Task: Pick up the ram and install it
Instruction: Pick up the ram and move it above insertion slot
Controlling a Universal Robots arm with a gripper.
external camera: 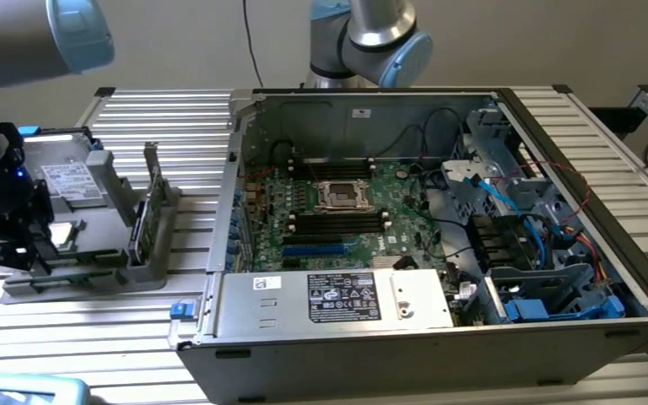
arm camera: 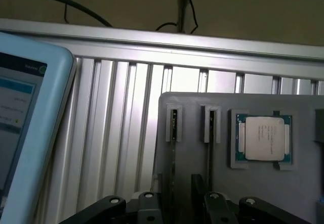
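Note:
Two thin ram sticks stand on edge in slotted holders of a grey fixture tray [arm camera: 192, 102]. One ram [arm camera: 173, 133] runs down between my gripper's black links, and the second [arm camera: 211, 133] is just beside it. My gripper [arm camera: 180, 211] is open with nothing in it. In the exterior view the gripper [external camera: 11, 253] hangs low over the tray's [external camera: 110, 278] near left corner. The motherboard [external camera: 397, 198] lies in the open computer case, its long black slots [external camera: 336, 224] below the processor socket [external camera: 344, 196].
A processor chip [arm camera: 263, 138] sits in a recess of the tray beside the holders. A broad green card [external camera: 144, 224] stands upright on the tray, a drive [external camera: 71, 177] behind it. A tablet [arm camera: 25, 118] lies close by. A power supply [external camera: 336, 299] and cables [external camera: 504, 211] crowd the case.

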